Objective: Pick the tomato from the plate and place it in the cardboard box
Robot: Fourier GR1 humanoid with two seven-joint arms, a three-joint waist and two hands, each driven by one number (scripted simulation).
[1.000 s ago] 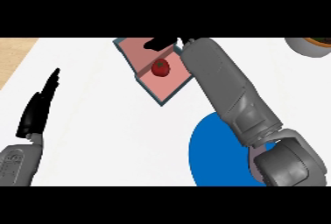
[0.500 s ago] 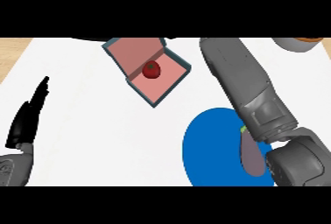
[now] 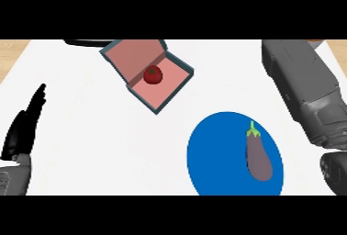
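A red tomato [image 3: 153, 75] lies inside the open cardboard box [image 3: 169, 89], which has a pink inside and grey-blue edges and sits at the upper middle of the white counter. The blue plate [image 3: 217, 151] is at the lower right, apart from the box, with a purple eggplant [image 3: 258, 153] on it. My left hand [image 3: 25, 125] rests open at the left edge, fingers straight and pointing up. My right forearm [image 3: 301, 87] runs up the right side, and its hand is cut off at the top of the view.
A dark object [image 3: 86, 42] shows partly at the top edge, just left of the box. A sliver of a brown thing [image 3: 316, 41] sits at the top right corner. A wooden strip [image 3: 12, 53] borders the counter's left side.
My right arm has swung right, away from the box, taking its hand out of view and uncovering the eggplant. The tomato stays in the box. The left hand is unchanged.
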